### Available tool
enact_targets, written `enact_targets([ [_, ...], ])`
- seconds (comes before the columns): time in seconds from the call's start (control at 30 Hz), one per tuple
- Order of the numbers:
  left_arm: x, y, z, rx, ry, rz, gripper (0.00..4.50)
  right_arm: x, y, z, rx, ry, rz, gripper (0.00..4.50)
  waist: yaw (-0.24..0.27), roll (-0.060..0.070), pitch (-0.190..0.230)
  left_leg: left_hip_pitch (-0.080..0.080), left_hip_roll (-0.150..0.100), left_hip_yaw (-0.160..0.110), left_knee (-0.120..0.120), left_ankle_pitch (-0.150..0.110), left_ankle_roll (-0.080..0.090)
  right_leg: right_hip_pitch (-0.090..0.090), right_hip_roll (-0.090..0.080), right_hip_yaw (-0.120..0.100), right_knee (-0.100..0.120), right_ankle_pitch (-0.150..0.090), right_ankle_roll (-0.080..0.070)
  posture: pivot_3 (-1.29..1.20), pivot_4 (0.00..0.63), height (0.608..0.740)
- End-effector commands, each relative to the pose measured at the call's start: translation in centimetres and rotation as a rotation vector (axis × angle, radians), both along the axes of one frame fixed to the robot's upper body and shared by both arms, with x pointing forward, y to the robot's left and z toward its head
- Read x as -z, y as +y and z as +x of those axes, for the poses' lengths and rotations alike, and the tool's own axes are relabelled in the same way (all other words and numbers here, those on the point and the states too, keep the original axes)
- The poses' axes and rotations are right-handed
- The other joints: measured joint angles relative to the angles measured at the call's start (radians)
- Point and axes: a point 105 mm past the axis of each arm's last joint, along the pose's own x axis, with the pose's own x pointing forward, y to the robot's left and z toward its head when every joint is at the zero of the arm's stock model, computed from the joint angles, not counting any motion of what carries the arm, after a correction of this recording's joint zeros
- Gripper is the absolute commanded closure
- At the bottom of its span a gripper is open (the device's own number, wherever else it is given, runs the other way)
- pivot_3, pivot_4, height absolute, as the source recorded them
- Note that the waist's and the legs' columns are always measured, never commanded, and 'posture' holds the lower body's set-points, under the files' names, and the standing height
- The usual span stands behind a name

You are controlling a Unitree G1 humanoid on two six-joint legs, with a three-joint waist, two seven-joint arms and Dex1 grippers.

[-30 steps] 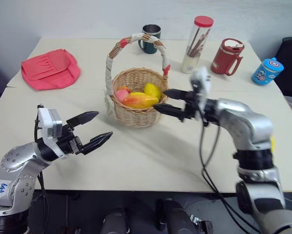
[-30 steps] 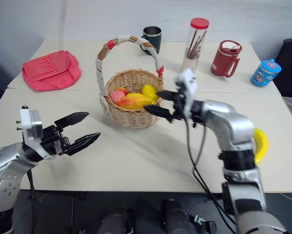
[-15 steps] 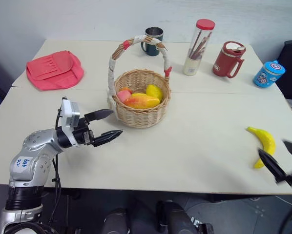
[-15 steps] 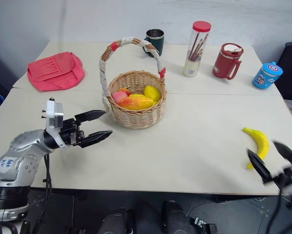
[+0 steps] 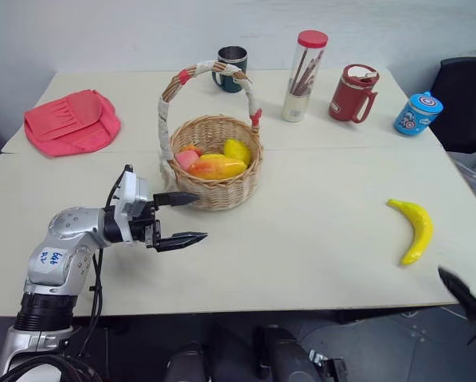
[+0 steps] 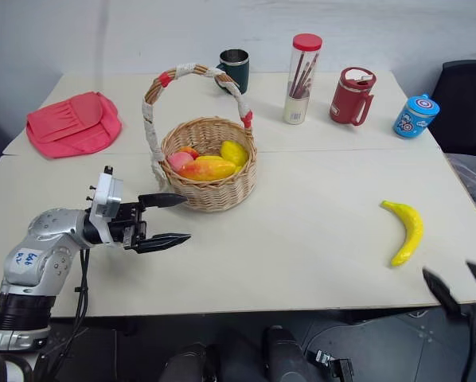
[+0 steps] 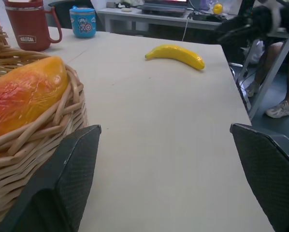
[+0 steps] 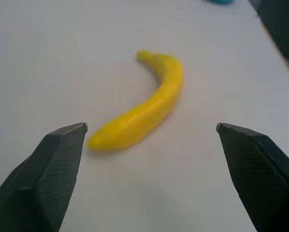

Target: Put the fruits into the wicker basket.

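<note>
The wicker basket [image 5: 210, 185] stands mid-table and holds a pink peach [image 5: 187, 159], an orange-red mango [image 5: 216, 167] and a yellow fruit [image 5: 237, 150]. A banana [image 5: 414, 230] lies on the table at the right. My left gripper [image 5: 201, 216] is open and level, just in front and to the left of the basket, pointing right; its wrist view shows the mango [image 7: 23, 94] and the distant banana [image 7: 176, 52]. My right gripper [image 6: 446, 269] is open at the table's front right edge, short of the banana [image 8: 144, 104], which lies ahead of its spread fingers.
A red fabric pouch [image 5: 65, 121] lies at the back left. Along the back stand a dark mug [image 5: 230, 64], a clear tube with a red lid [image 5: 302, 76], a red mug [image 5: 351, 93] and a blue cup [image 5: 417, 114]. A black chair [image 5: 465, 87] is at the right.
My right arm swung away from the basket, back and down to the front right edge near the banana. My left gripper turned and edged right toward the basket. The camera shifted too.
</note>
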Motion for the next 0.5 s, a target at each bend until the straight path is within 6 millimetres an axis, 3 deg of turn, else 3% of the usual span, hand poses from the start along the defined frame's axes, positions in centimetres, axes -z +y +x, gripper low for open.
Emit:
enact_targets([
  [0.03, -0.6, -0.5, -0.7, -0.002, -0.052, 0.005, 0.00, 0.5, -0.9, 2.6, 0.042, 0.103, 0.033, 0.03, 0.011, -0.001, 0.000, 0.000, 0.000, -0.001, -0.001, 0.000, 0.000, 0.000, 0.001, 0.000, 0.000, 0.000, 0.000, 0.00, 0.150, 0.740],
  [0.13, -0.1, -0.5, -1.3, -0.029, -0.056, 0.014, 0.00, 1.5, -2.6, 5.4, 0.128, 0.207, 0.021, 0.03, 0.018, 0.000, 0.001, -0.001, 0.001, -0.001, -0.001, 0.002, -0.006, -0.001, 0.003, 0.000, -0.001, 0.000, -0.001, 0.00, 0.150, 0.740],
  [0.3, -0.2, -0.2, -1.8, -0.097, -0.073, 0.002, 0.00, 3.1, -2.9, 7.2, 0.148, 0.342, 0.093, 0.03, 0.031, 0.000, 0.001, -0.003, 0.001, -0.001, 0.000, 0.002, -0.006, -0.002, 0.003, -0.001, -0.002, -0.001, 0.000, 0.00, 0.150, 0.740],
  [0.4, -0.4, 0.0, -2.1, -0.126, -0.080, -0.013, 0.00, 3.5, -2.9, 7.5, 0.141, 0.405, 0.090, 0.57, 0.027, 0.000, 0.001, -0.004, 0.001, 0.000, 0.001, 0.002, -0.005, -0.002, 0.002, 0.000, -0.003, 0.000, 0.002, 0.00, 0.150, 0.740],
  [0.5, -1.8, 0.2, -2.0, -0.176, -0.081, -0.116, 0.00, 2.7, -2.2, 8.1, 0.089, 0.401, 0.118, 1.60, 0.026, 0.000, 0.001, -0.004, 0.001, 0.000, 0.003, 0.002, -0.004, -0.001, 0.002, 0.000, -0.004, 0.001, 0.003, 0.00, 0.150, 0.740],
])
